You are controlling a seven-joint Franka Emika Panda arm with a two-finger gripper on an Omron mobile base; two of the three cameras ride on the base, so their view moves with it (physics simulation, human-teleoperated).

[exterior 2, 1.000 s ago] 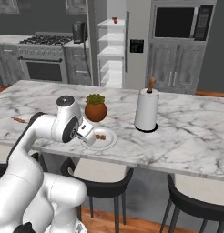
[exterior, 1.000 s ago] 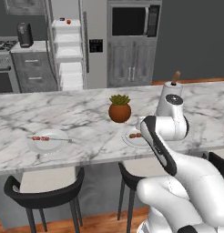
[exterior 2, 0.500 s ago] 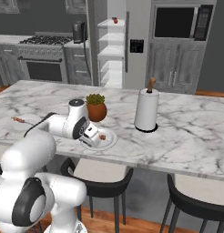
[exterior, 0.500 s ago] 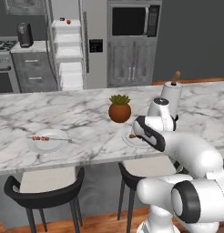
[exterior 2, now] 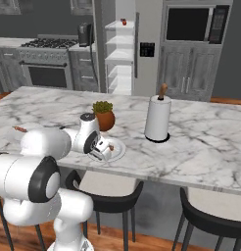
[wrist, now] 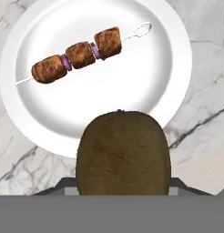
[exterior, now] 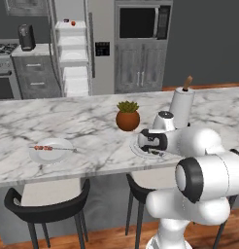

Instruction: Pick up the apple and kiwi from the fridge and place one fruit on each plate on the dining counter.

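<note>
A brown kiwi (wrist: 123,154) sits between the fingers of my shut gripper (exterior: 150,145), which hovers low over a white plate (wrist: 150,86) near the front edge of the marble dining counter (exterior: 92,126). The same gripper (exterior 2: 100,149) and plate (exterior 2: 118,149) show in the right base view. A meat skewer (wrist: 77,54) lies on that plate, and the kiwi hides the fingertips. Farther left stands another plate (exterior: 40,156), also bearing a skewer. The red apple (exterior: 73,22) rests on the top shelf of the open fridge (exterior: 102,29) at the back, where the apple (exterior 2: 123,21) and fridge (exterior 2: 147,29) show again.
A potted plant (exterior: 128,116) stands just behind the plate, and a paper towel roll (exterior: 182,104) stands to its right. Black stools (exterior: 48,204) line the counter's near side. A stove and a kettle (exterior 2: 84,34) stand left of the fridge.
The arm has folded down and forward, bringing the hand lower over the plate. The gripper stays shut on the kiwi.
</note>
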